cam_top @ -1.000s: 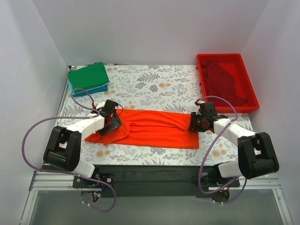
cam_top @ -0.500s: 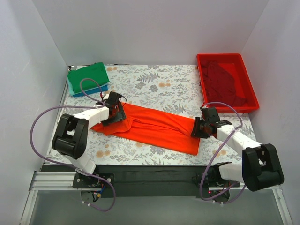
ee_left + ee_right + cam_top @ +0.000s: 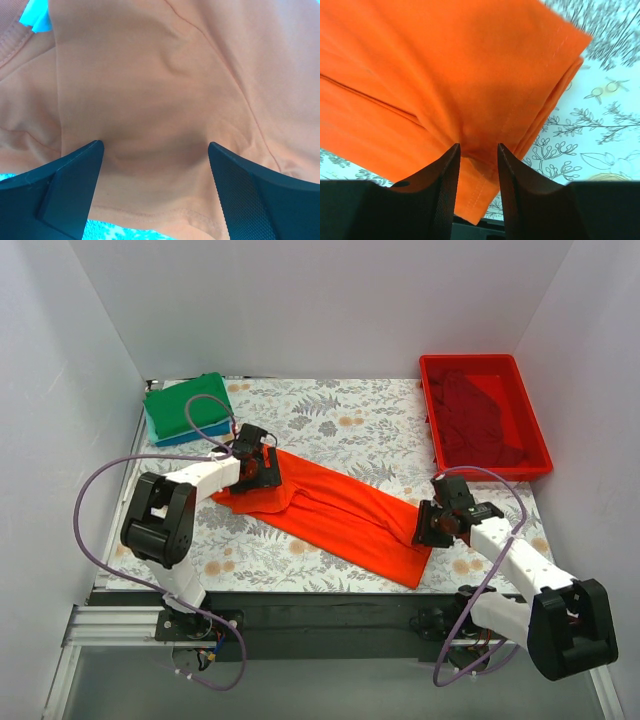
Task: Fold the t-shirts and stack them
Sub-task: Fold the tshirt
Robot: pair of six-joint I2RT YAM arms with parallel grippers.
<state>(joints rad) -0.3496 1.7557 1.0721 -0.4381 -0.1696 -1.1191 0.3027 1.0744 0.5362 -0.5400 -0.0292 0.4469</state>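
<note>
- The table [image 3: 330,415], covered in a pale leaf-and-flower print, fills the space between white walls.
- The orange-red t-shirt [image 3: 335,515] lies on the middle of the table as a long, narrow folded strip. It runs on a slant, its left end farther back and its right end close to the near edge.
- The left arm [image 3: 190,480] reaches in to the strip's left end, and the right arm [image 3: 515,555] reaches to its right end.
- The red bin [image 3: 495,474] stands at the far right corner of the table, well apart from the strip.
- The dark red t-shirt [image 3: 480,415] lies crumpled inside the bin.
- The green t-shirt [image 3: 187,405] sits folded at the far left corner, on top of the blue t-shirt [image 3: 200,434]. Only a thin edge of the blue one shows along the near side.
- The left gripper [image 3: 262,468] is down on the left end of the orange-red t-shirt. In the wrist view its fingers [image 3: 75,170] are spread wide, with slack cloth lying loose between them and nothing pinched.
- The right gripper [image 3: 432,525] is at the strip's right end, near the hem. Its fingers [image 3: 445,175] are drawn close together and pinch a fold of the orange-red cloth.
</note>
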